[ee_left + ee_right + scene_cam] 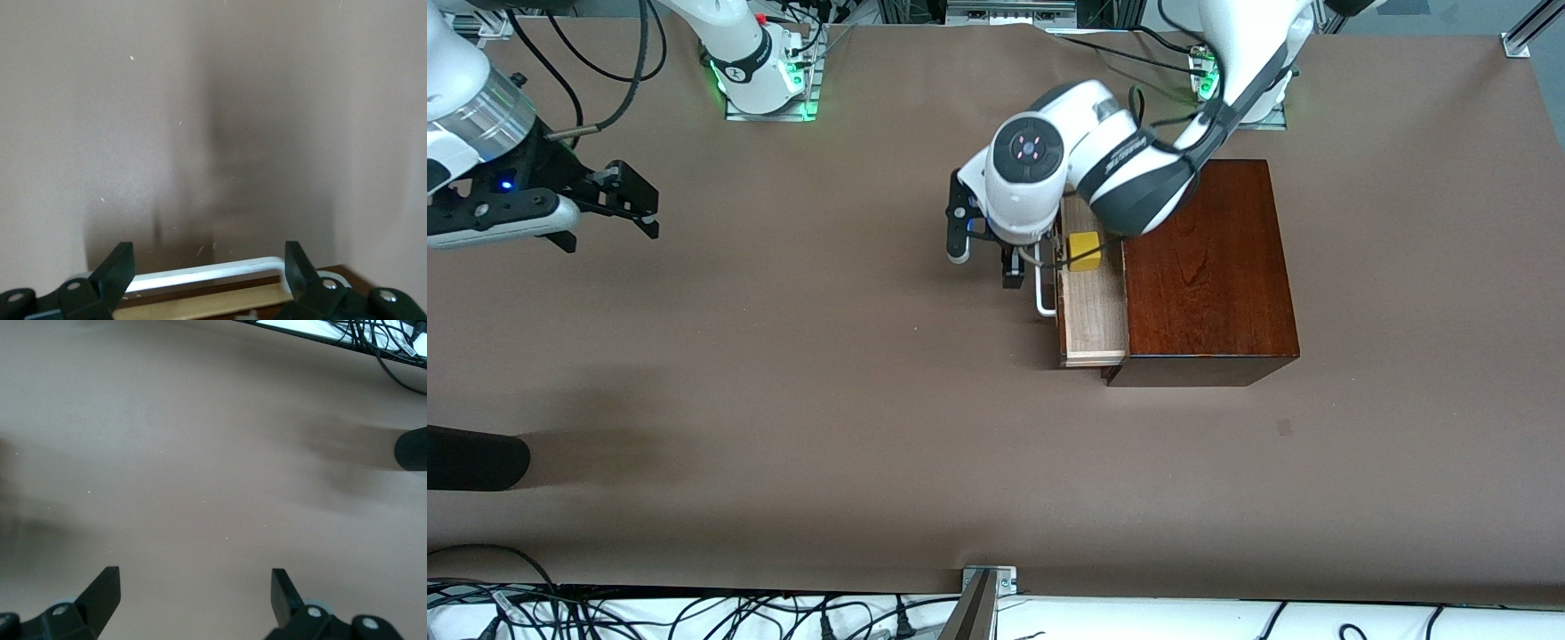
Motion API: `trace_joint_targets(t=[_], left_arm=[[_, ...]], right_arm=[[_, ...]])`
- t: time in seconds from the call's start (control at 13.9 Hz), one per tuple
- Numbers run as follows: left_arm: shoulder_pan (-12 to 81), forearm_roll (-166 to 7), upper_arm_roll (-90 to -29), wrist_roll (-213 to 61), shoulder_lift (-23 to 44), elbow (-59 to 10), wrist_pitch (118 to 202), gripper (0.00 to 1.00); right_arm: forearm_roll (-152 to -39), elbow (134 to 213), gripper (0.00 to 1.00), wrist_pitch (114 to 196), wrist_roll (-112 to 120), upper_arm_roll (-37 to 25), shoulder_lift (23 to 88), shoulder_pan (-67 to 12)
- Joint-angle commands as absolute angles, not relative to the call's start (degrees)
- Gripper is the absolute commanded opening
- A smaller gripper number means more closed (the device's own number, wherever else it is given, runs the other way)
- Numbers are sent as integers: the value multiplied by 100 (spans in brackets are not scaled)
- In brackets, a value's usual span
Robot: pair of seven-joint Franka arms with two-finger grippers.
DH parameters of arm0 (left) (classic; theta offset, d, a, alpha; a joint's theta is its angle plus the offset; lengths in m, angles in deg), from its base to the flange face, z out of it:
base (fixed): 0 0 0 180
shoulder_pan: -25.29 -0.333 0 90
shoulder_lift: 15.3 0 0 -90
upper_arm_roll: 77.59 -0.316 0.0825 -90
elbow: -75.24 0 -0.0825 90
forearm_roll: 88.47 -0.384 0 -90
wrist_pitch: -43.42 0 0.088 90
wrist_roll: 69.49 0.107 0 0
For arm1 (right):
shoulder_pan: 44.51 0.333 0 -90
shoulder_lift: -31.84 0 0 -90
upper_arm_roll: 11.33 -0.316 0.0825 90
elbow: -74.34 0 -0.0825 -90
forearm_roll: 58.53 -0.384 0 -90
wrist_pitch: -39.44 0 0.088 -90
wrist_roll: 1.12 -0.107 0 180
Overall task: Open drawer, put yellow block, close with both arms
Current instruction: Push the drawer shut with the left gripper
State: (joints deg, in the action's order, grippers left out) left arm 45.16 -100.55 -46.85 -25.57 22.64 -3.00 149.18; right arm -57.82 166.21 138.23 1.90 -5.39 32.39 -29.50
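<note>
A brown tabletop is seen, and nearest the front camera a dark rounded object is found at its edge toward the right arm's end. Farther from the camera, toward the left arm's end, a glossy dark-brown wooden box is set, its long axis running from the camera toward the robots' bases. The drawer is pulled partly out of the box and is faced toward the right arm's end of the tabletop; its pale tray is laid with the long axis parallel to that of the box. The yellow block is seen resting in the tray, in the part farther from the camera, with its sides roughly square to the drawer walls. The white bar handle is fixed to the drawer front, running along it. The left pincer is held at the handle in front of the drawer; in the left wrist view its fingers are spread wide apart, with the handle lying between them, and no clamping on it is seen. The right pincer is kept waiting above bare tabletop at the right arm's end, its fingers spread fully apart with nothing held.
</note>
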Motion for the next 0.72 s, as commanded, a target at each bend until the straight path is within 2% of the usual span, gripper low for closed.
trace_joint_targets(t=[0.0,0.29,0.65], left_arm=[[4586,-10464,-4674,-2247,2460,-342,14977,100],[4481,-10473,-4726,-2230,2469,-773,14854,100],[4147,-10482,-4735,-2177,2329,-694,13810,100]], right_arm=[[-5721,16522,100,13332,328,-526,3228,-2957],[-5765,16522,100,13357,354,-465,3246,-2966],[-5783,16531,100,13321,336,-246,3254,-2966]])
